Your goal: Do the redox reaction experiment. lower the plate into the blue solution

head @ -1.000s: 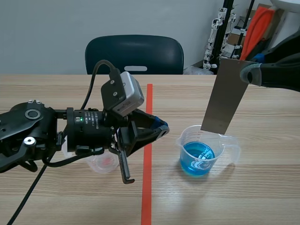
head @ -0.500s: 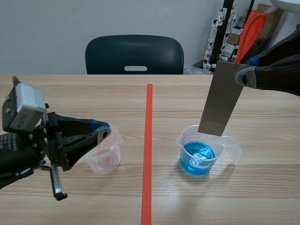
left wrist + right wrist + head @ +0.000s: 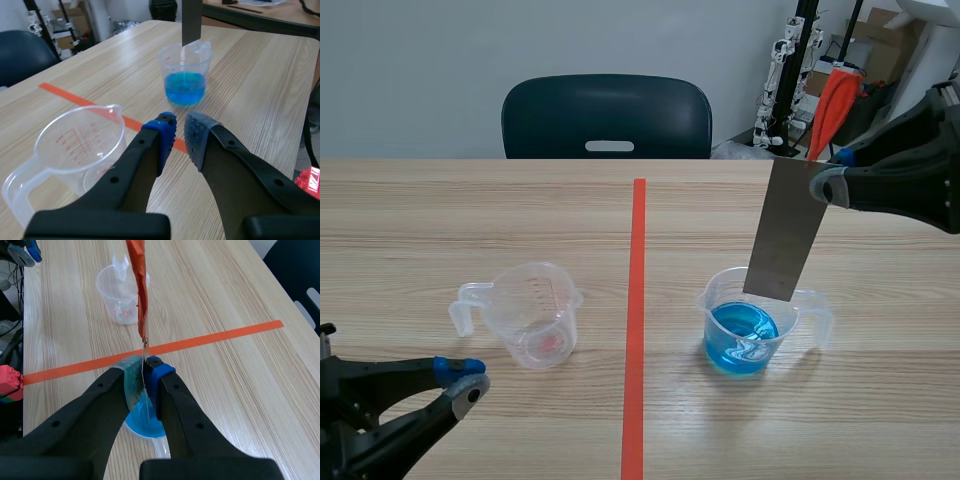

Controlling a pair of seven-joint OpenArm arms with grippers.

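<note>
A grey metal plate (image 3: 785, 230) hangs upright, with my right gripper (image 3: 825, 183) shut on its top end. Its lower edge sits at the rim of a clear beaker of blue solution (image 3: 745, 338), just above the liquid. In the right wrist view the plate (image 3: 141, 300) runs ahead of the fingers almost edge-on, with the blue beaker (image 3: 142, 422) under them. The left wrist view shows the plate (image 3: 191, 22) over the blue beaker (image 3: 185, 87). My left gripper (image 3: 463, 382) is low at the table's near left, pads almost touching and holding nothing.
An empty clear beaker (image 3: 530, 315) with red marks stands left of the orange-red tape line (image 3: 635, 300), and beside my left gripper (image 3: 180, 137). A dark chair (image 3: 605, 115) stands behind the table. Equipment and boxes fill the far right background.
My left arm has pulled back from beside the empty beaker to the near left corner. The right gripper has brought the plate slightly lower, to the blue beaker's rim.
</note>
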